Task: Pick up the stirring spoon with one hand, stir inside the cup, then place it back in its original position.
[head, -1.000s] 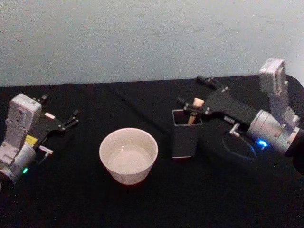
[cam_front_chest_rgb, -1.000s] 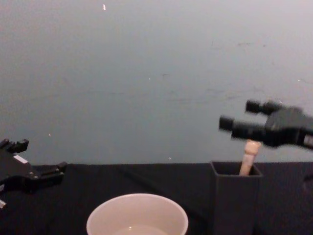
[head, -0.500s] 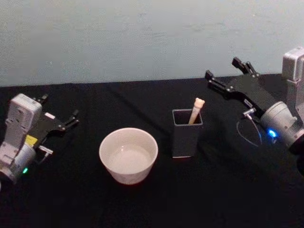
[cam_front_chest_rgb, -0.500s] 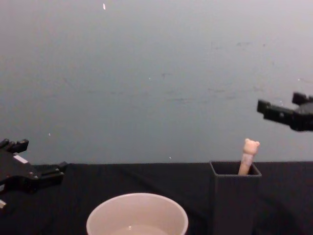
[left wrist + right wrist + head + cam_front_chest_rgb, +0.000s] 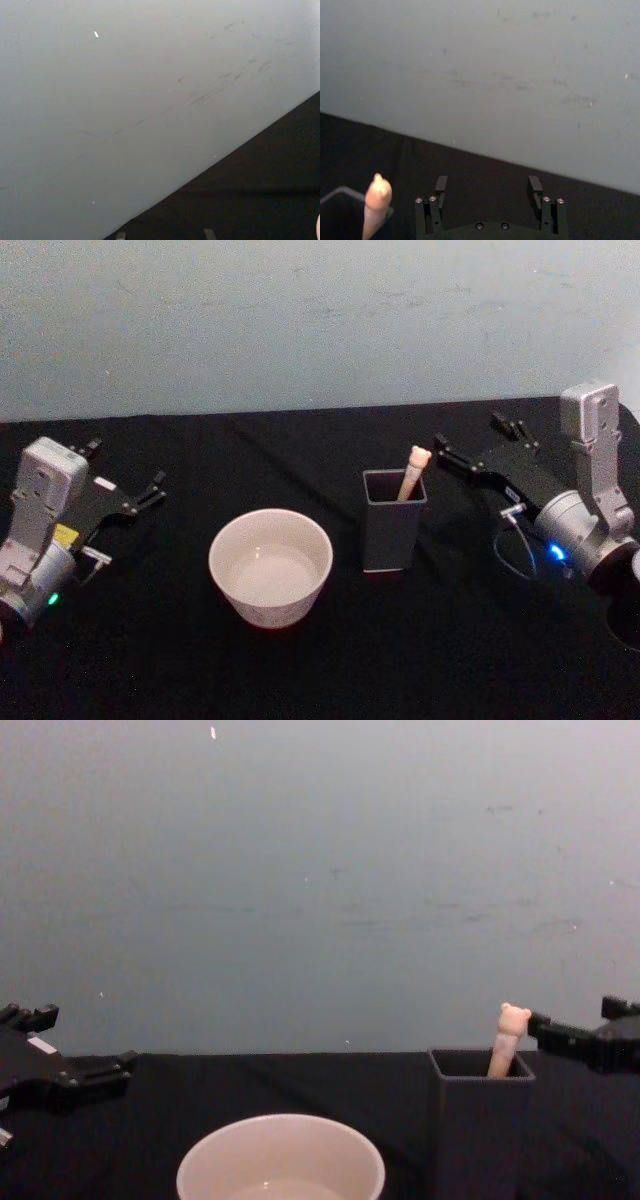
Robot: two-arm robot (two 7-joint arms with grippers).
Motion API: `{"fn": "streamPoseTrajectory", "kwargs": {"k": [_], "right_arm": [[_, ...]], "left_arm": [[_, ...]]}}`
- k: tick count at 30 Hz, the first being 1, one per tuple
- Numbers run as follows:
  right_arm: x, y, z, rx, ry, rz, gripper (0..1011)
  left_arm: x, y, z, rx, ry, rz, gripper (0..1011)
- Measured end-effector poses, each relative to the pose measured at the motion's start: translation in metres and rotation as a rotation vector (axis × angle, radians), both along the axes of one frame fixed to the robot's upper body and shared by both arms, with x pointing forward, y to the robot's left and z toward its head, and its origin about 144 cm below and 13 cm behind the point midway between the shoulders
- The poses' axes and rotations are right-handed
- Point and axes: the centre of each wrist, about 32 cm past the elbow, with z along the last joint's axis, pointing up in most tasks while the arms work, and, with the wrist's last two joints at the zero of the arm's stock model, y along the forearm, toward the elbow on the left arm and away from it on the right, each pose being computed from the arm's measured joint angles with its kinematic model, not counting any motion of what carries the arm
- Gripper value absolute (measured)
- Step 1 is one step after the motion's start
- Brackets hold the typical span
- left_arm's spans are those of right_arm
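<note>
The stirring spoon [image 5: 413,469] stands in the dark square holder [image 5: 392,521], right of the empty cup [image 5: 270,566]. Right end effector [image 5: 476,444] hovers open, empty, just right; left end effector [image 5: 128,476] open at the bench's [image 5: 330,670] left edge.

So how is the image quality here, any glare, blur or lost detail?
Head view: soft, the black table swallows shadows; cup evenly lit, no glare. Chest view: the stirring spoon reads clearly against the wall. Right wrist view: the spoon handle is blurred, right end effector sharper.
</note>
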Motion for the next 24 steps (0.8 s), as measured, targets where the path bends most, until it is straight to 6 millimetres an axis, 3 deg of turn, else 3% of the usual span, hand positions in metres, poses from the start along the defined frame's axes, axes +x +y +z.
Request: {"fn": "streamPoseTrajectory", "kwargs": {"k": [24], "right_arm": [[0.0003,-0.0001,0.0016,0.001,-0.006,0.002,1002]], "left_arm": [[0.0000,0.0000,0.0000,0.000,0.000,0.000,1001]]}}
